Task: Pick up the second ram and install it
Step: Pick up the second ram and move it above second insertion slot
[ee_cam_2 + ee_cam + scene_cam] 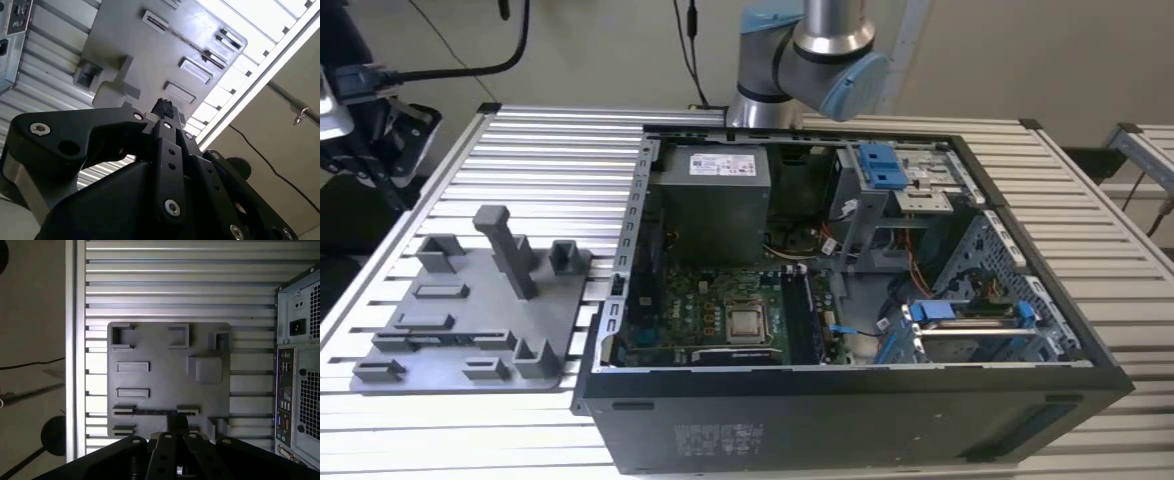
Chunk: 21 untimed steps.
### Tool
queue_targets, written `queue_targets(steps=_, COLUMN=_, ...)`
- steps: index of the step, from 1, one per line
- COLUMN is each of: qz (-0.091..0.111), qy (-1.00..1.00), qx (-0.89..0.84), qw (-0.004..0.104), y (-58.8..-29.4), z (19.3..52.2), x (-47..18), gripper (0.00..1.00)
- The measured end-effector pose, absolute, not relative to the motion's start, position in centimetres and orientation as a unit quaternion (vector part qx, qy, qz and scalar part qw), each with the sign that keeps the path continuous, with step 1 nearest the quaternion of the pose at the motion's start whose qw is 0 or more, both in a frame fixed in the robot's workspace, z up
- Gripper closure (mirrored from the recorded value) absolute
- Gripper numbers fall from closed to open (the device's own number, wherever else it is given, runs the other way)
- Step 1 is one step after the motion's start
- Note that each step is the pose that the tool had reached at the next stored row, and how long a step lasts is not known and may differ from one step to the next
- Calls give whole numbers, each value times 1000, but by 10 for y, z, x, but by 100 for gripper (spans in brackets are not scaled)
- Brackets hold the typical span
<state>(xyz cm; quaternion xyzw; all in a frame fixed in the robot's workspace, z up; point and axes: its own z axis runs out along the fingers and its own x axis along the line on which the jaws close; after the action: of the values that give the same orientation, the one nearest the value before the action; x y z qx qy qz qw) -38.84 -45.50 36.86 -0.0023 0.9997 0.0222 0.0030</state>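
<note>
The gripper (pixel 177 421) (pixel 162 107) is nearest in both wrist views, and its black links hide part of the grey fixture plate (pixel 160 350) beneath it. The jaws look drawn fully together, tips meeting, with nothing visible between them. They hang above the plate, clear of it.

The second ram (pixel 150 411) rests on the plate. It shows as a thin dark strip on edge, spanning two slotted holders close to where the fingertips point. From this angle its green board and chips cannot be made out. Beyond the plate, the picture edge cuts off the rear panel of the computer case (pixel 295 365).

In the exterior view the plate (pixel 467 320) lies on the slatted table (pixel 547 170), to the exterior view's left of the open case (pixel 854 420). The ram is hard to pick out there among the grey blocks. The case's near wall carries pale print, too small to read. Inside lies the motherboard (pixel 707 310), and the slots beside its socket are too dark to tell whether they are filled. Farther back, the power supply (pixel 710 195) bears a white label (pixel 720 160) whose print is also illegible. Behind the case the arm (pixel 807 60) rises and is cut off by the top of the picture.
</note>
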Motion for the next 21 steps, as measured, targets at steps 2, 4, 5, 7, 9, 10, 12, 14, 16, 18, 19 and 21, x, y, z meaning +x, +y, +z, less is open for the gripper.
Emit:
queue_targets(steps=2, qz=22, qy=1000, qx=-15, qw=3, y=-455, z=369, x=-389, gripper=89)
queue_targets(steps=4, qz=22, qy=999, qx=-28, qw=2, y=-455, z=369, x=-389, gripper=89)
queue_targets(steps=5, qz=22, qy=999, qx=-34, qw=2, y=-455, z=369, x=-389, gripper=89)
queue_targets(steps=7, qz=22, qy=999, qx=-40, qw=2, y=-455, z=369, x=-389, gripper=89)
queue_targets(steps=9, qz=22, qy=999, qx=-40, qw=2, y=-455, z=369, x=-389, gripper=89)
queue_targets(steps=10, qz=22, qy=999, qx=-40, qw=2, y=-455, z=369, x=-389, gripper=89)
queue_targets(steps=12, qz=22, qy=999, qx=-40, qw=2, y=-455, z=369, x=-389, gripper=89)
queue_targets(steps=14, qz=22, qy=999, qx=-40, qw=2, y=-455, z=369, x=-389, gripper=89)
queue_targets(steps=16, qz=22, qy=999, qx=-40, qw=2, y=-455, z=369, x=-389, gripper=89)
queue_targets(steps=18, qz=22, qy=999, qx=-40, qw=2, y=-455, z=369, x=-389, gripper=89)
queue_targets(steps=19, qz=22, qy=999, qx=-40, qw=2, y=-455, z=369, x=-389, gripper=89)
queue_targets(steps=21, qz=22, qy=999, qx=-41, qw=2, y=-455, z=369, x=-389, gripper=89)
